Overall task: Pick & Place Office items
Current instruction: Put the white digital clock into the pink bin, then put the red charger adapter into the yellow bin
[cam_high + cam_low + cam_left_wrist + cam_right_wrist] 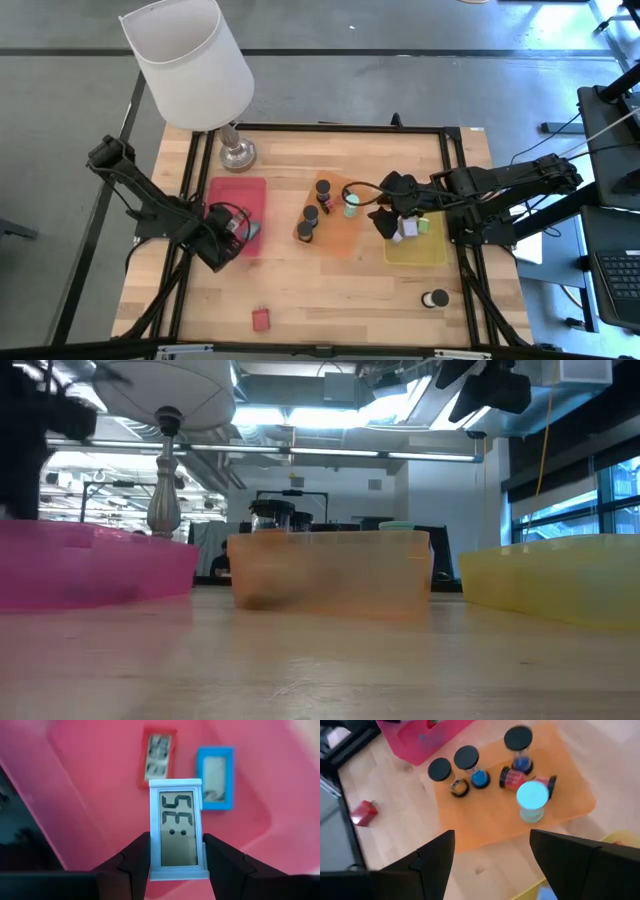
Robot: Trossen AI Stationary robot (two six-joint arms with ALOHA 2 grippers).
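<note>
Pinching a small white flat plastic clock with a grey digit display (178, 836) by its two long edges, the left claw (178, 865) hangs over the pink plastic tray (90, 795), likely to drop it beside the red-framed clock (157, 756) and blue-framed clock (215, 777) lying beyond its fingertips. The right claw (492, 855) waits, jaws apart, above the orange plastic tray (570, 795) of sorted round bottles.

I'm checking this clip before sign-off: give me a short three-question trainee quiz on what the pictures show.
1. True or false: the left tool holds a small white clock over the pink tray.
2. Which tray holds the black-capped bottles: A pink, B orange, C yellow?
3. Fill in: the red block lies on the ____.

Key: 1 true. 2 B, the orange tray. 3 table.
</note>
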